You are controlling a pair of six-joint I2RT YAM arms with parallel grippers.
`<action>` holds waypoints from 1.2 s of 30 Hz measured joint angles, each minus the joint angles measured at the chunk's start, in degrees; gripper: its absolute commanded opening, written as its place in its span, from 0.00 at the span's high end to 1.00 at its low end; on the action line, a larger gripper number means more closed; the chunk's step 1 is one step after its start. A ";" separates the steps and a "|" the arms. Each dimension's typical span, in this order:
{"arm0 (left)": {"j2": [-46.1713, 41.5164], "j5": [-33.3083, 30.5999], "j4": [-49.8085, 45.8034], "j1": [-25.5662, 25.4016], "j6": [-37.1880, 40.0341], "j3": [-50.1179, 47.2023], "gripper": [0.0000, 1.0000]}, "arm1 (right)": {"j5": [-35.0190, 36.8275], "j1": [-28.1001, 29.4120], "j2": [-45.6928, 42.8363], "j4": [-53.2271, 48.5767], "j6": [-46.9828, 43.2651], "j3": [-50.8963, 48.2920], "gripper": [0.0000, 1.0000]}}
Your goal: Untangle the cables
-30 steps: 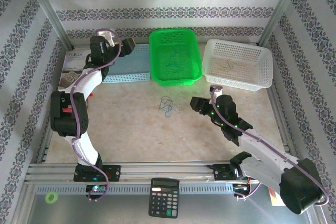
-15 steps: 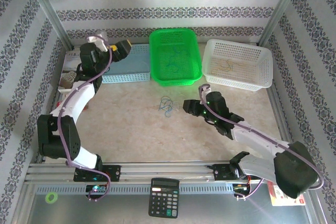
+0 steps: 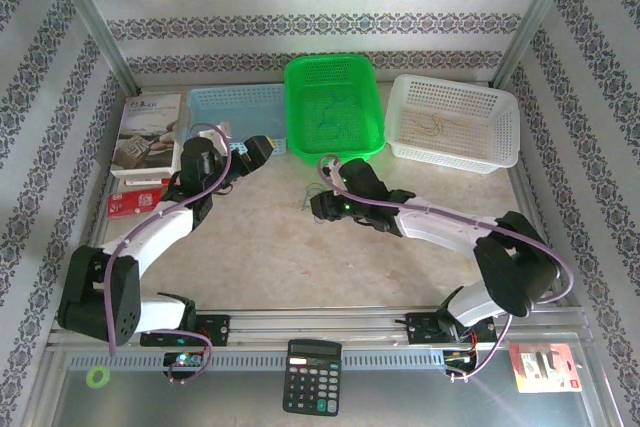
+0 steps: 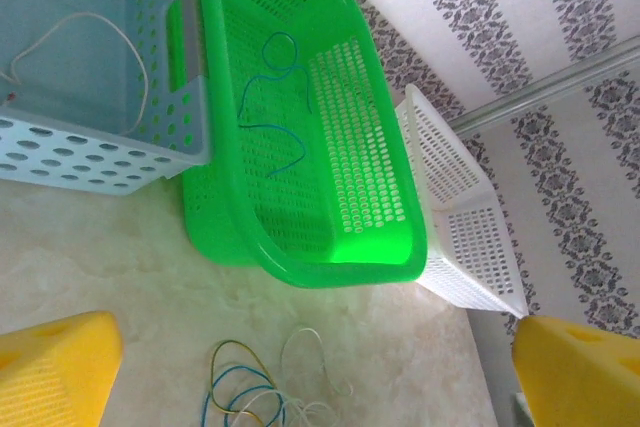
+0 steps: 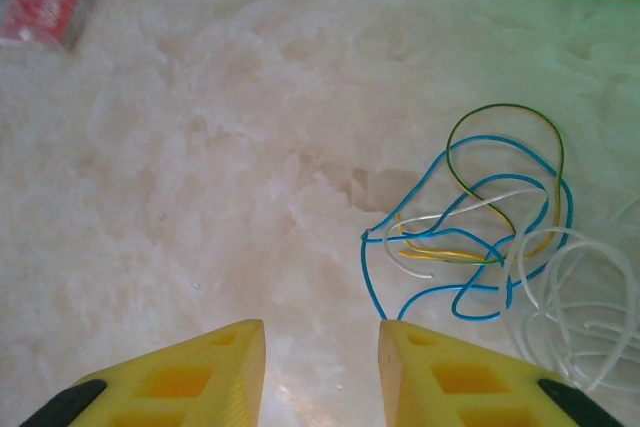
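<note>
**Top view.** A tangle of thin blue, yellow-tan and pale white cables (image 3: 314, 190) lies on the marbled beige bench (image 3: 260, 257), just toward 12 o'clock of its centre. The right claw (image 3: 318, 207) sits at the tangle's 3 o'clock edge and covers part of it, so the strands cannot be counted here. The left claw (image 3: 258, 150) lies at 10 o'clock of the tangle, near it but apart.

**Right wrist view.** The right claw (image 5: 322, 342) is mostly closed, its yellow fingers (image 5: 190, 377) parted with bare bench between them. The cables (image 5: 480, 237) lie at 2 o'clock of the tips, close but clear of them. Blue loops cross a dark green-yellow loop and short yellow and white strands. The pale white loops are cut off at the 3 o'clock edge. Whether the tips touch the bench cannot be told.

**Left wrist view.** The left claw (image 4: 315, 347) is released wide, with only its finger ends visible in the bottom corners. The cables (image 4: 250, 397) lie between them at 6 o'clock, cropped by the lower edge.

**Far side, 12 o'clock.**
- The pale blue perforated plastic basket (image 4: 90, 162) holds a white strand (image 4: 80, 15).
- The bright green perforated plastic basket (image 4: 300, 272) holds a blue strand (image 4: 265, 127).
- The white perforated plastic basket (image 3: 455, 152) holds a faint yellow-tan strand (image 3: 430, 127), whose shape is too small to make out.
</note>
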 measured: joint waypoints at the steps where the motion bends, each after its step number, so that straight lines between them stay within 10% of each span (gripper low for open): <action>1: -0.70 -0.55 0.37 0.00 -0.55 -0.85 0.00 | 0.44 0.37 1.22 -1.03 -0.79 0.96 0.65; 26: 0.57 -3.02 0.37 0.00 -4.31 -2.62 0.00 | 8.50 2.40 12.07 -9.20 -7.54 6.78 0.66; 36: 1.05 -2.80 0.42 0.00 -4.52 -2.62 0.00 | 8.72 2.03 14.49 -9.20 -8.28 7.32 1.00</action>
